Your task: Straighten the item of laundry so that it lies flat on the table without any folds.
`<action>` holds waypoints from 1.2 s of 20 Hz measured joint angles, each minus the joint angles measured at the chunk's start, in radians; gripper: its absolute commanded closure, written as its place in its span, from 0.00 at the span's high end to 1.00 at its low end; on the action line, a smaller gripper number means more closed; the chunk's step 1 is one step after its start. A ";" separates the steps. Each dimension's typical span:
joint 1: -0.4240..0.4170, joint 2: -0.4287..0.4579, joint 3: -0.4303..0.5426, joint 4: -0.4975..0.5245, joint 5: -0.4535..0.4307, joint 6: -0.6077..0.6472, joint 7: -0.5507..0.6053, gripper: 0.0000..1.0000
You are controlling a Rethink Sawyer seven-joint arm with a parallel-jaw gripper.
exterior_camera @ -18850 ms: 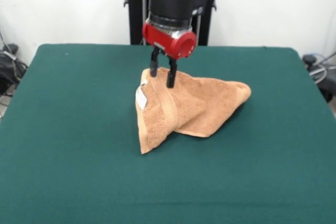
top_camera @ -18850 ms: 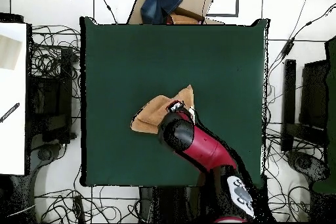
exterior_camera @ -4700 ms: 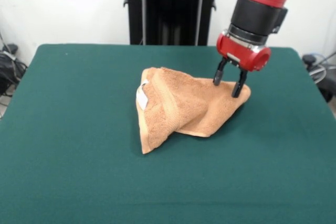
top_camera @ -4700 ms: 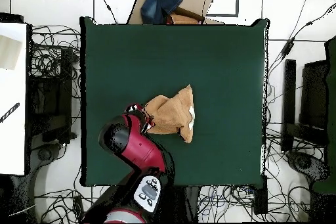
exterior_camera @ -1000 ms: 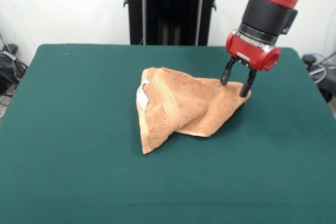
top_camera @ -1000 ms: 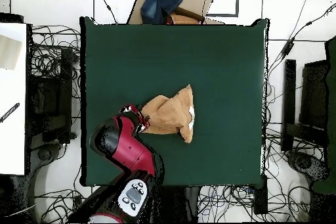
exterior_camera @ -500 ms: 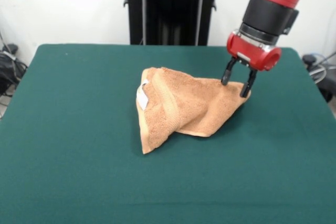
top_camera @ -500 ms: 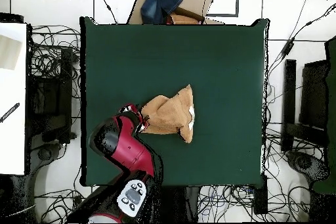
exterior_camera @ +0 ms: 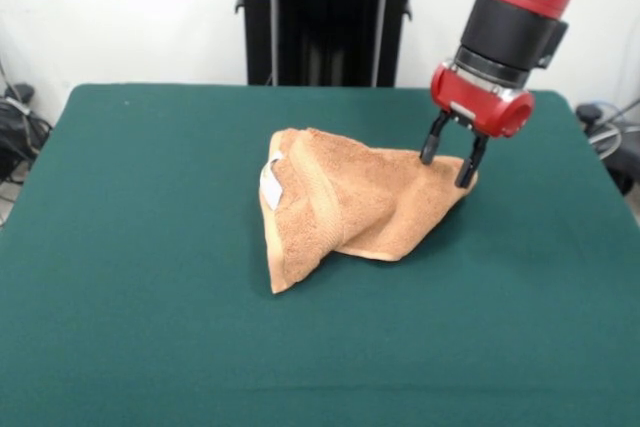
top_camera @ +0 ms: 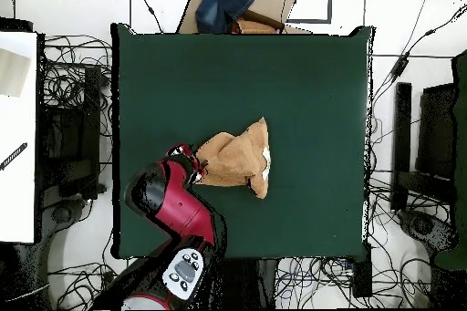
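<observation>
We see a white wall behind the table [exterior_camera: 130, 277], which has a dark green top. The towel [exterior_camera: 350, 202] lies near the middle of the table, and it is folded and bunched into a rough triangle, not flat. Its woven border band [exterior_camera: 325, 202] runs across the raised part, and the small white label [exterior_camera: 268, 184] hangs at the towel's edge farthest from the gripper. The gripper [exterior_camera: 447, 158] stands over the opposite, pointed corner of the towel. Its two black fingers [exterior_camera: 467, 165] are apart, one on each side of this corner, touching or nearly touching the cloth, not closed on it. In the overhead view the gripper [top_camera: 187, 156] meets the same corner of the towel [top_camera: 235, 160].
</observation>
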 measured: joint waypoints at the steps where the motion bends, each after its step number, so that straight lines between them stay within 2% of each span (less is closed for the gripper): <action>1: 0.000 0.001 0.000 -0.001 0.002 0.000 0.000 1.00; 15: 0.027 0.055 0.000 -0.024 0.082 0.000 0.000 1.00; 24: 0.118 0.126 -0.007 -0.086 0.229 -0.001 0.000 1.00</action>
